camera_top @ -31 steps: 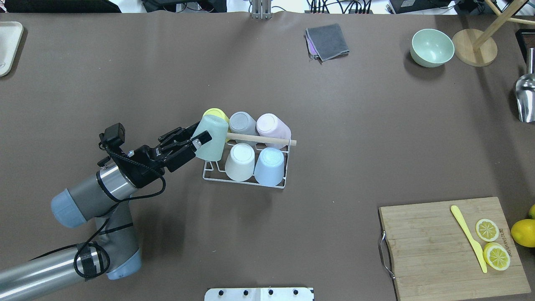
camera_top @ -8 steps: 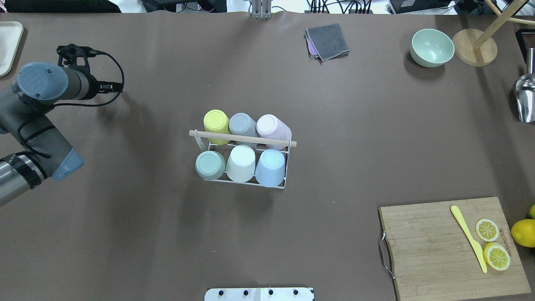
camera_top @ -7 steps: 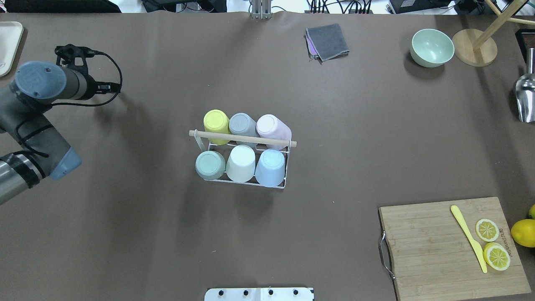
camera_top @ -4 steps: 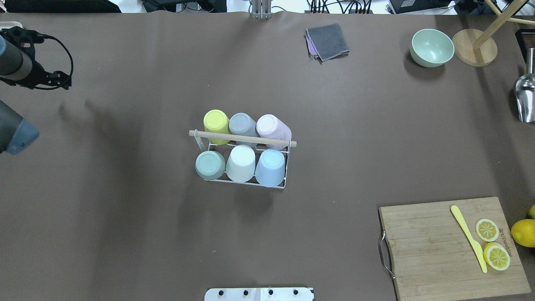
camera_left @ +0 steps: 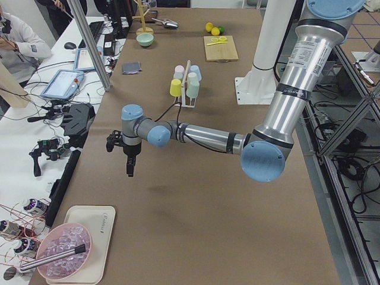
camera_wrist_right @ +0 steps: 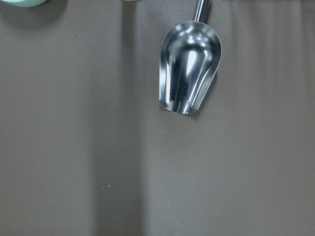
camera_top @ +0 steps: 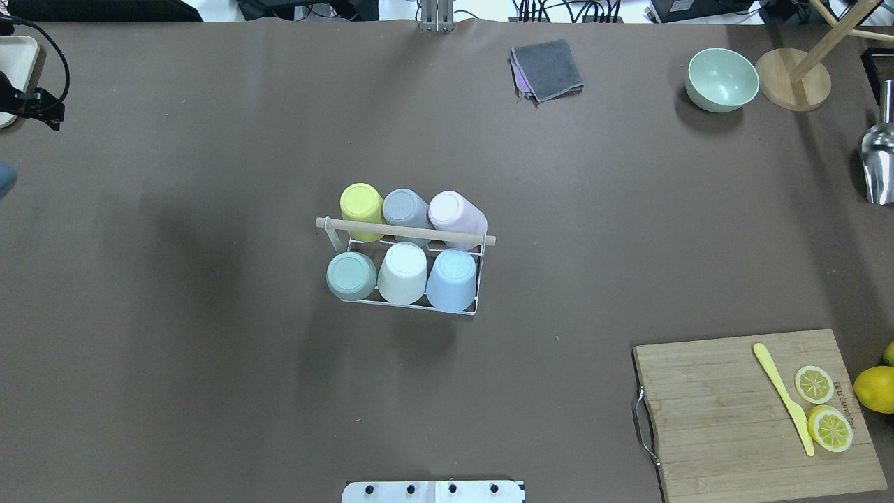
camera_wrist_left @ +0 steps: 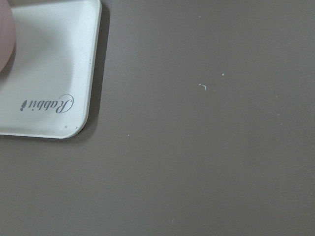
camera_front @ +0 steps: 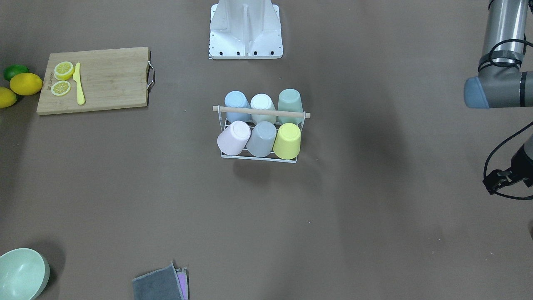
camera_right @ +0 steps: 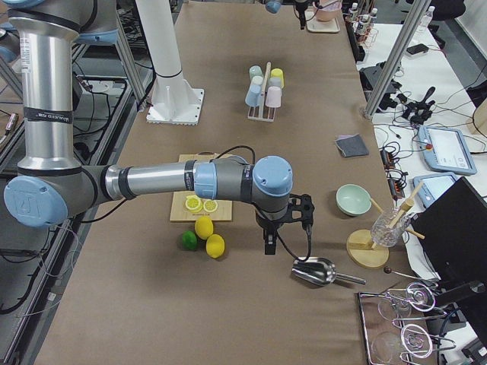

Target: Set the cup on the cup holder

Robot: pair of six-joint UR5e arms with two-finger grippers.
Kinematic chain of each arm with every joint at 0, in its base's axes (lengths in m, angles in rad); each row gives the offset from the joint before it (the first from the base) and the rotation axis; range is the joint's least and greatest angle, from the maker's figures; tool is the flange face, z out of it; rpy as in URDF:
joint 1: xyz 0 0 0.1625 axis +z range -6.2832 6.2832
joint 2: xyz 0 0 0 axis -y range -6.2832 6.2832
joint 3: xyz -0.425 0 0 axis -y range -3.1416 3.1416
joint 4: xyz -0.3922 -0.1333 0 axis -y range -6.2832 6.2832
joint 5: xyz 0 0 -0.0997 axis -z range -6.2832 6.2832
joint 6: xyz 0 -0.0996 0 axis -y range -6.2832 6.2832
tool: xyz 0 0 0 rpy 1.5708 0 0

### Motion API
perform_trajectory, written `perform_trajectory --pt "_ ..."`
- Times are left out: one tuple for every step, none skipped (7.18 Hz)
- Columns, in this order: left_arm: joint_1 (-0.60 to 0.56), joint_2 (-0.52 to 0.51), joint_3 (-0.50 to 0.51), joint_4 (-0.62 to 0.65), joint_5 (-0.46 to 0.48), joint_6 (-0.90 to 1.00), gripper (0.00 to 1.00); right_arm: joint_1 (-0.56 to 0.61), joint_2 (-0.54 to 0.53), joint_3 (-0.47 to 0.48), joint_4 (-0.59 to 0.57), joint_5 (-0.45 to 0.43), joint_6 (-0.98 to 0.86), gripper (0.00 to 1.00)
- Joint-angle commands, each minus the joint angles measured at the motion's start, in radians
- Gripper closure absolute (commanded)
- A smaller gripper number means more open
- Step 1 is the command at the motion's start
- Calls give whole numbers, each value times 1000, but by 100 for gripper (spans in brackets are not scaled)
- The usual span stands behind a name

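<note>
Cup (camera_top: 351,276) — the sage-green one — sits upside-down on the holder (camera_top: 419,307) at mid-table, in the near row's left-end slot beside the white cup (camera_top: 403,271) and the blue cup (camera_top: 452,278). The far row holds a yellow cup (camera_top: 361,202), a grey cup (camera_top: 405,207) and a pink cup (camera_top: 455,212), so every slot looks filled and the task seems done.

It looks like light, stiff, smooth plastic with a taper, so I judge a pinch across the side wall safest; a hard squeeze near the narrow base might let it slide out. The wire holder is probably light too and could skid if knocked.

The rod (camera_top: 405,231) runs over the gap between the rows, and the neighbouring cups stand touching or nearly so — any reach for the cup is best made from the open left end.

The left gripper (camera_left: 130,171) hangs well away, near the tray (camera_wrist_left: 49,73), and the right gripper (camera_right: 268,247) hangs by the scoop (camera_wrist_right: 189,66). Whether either is parted or closed I cannot tell.

The board (camera_top: 726,419), bowl (camera_top: 721,79) and cloth (camera_top: 548,68) lie well apart from the holder.
</note>
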Motion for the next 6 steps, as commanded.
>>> perform_trajectory --pt "-32 79 -81 114 -39 115 2 0 0 0 -1 0 0 0" --pt "-37 139 -129 145 -50 158 2 0 0 0 -2 0 0 0" --pt "-35 223 -204 175 -50 212 2 1 -2 2 -2 0 -1 0" --pt "-40 285 -253 202 -51 285 2 1 -8 9 -2 0 0 0" --pt "-81 340 -273 207 -56 371 2 1 -14 17 -2 0 0 0" --pt "-134 403 -273 207 -108 480 2 1 -14 17 -2 0 0 0"
